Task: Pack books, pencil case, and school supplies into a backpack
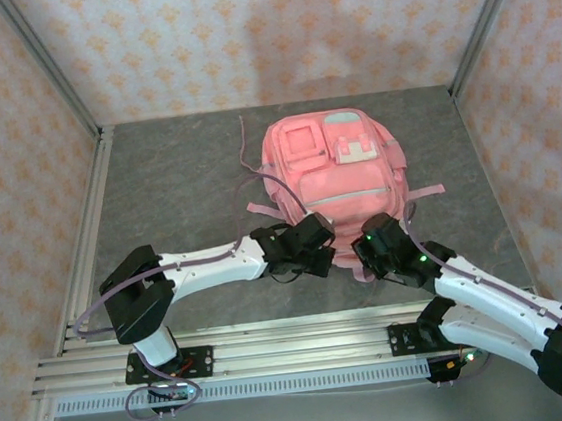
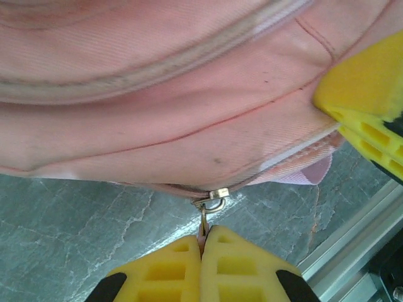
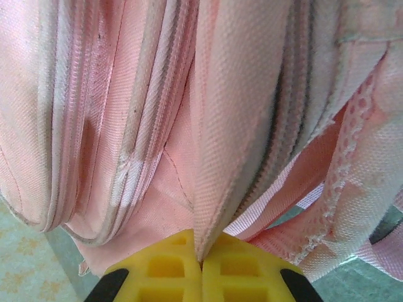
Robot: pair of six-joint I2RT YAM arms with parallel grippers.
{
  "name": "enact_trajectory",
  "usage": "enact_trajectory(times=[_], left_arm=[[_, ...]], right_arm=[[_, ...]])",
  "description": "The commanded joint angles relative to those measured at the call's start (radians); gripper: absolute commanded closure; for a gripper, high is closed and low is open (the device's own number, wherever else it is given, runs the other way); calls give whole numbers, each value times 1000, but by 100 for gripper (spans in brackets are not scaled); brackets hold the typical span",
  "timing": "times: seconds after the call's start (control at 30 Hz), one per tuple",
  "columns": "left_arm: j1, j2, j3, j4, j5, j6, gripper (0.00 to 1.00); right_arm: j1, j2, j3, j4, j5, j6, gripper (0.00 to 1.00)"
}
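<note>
The pink backpack lies flat on the grey table, its near end between my two grippers. My left gripper is at that end's left side. In the left wrist view it is shut on the metal zipper pull that hangs from the backpack's lower seam. My right gripper is at the right side. There it is shut on a fold of the backpack's fabric beside a zipper track. The books, pencil case and school supplies are out of view.
Pink straps trail from the backpack onto the grey table. An aluminium rail runs along the near edge. Patterned walls close in the left, back and right. A yellow finger of my right gripper shows at right.
</note>
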Motion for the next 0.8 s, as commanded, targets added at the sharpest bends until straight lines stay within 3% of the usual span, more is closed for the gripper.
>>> enact_trajectory(times=[0.0,0.3,0.7,0.77], left_arm=[[46,-48,-38,-89,-61,19,100],[126,-33,-63,-73,-61,21,100],[139,95,66,-27,35,-4,100],[137,116,110,-27,61,-9,100]], right_arm=[[-24,-14,16,-79,123,-53,98],[-152,-43,45,-162,90,-202,97],[-526,42,76,-113,-136,-416,91],[-565,60,77,-90,-188,-420,83]])
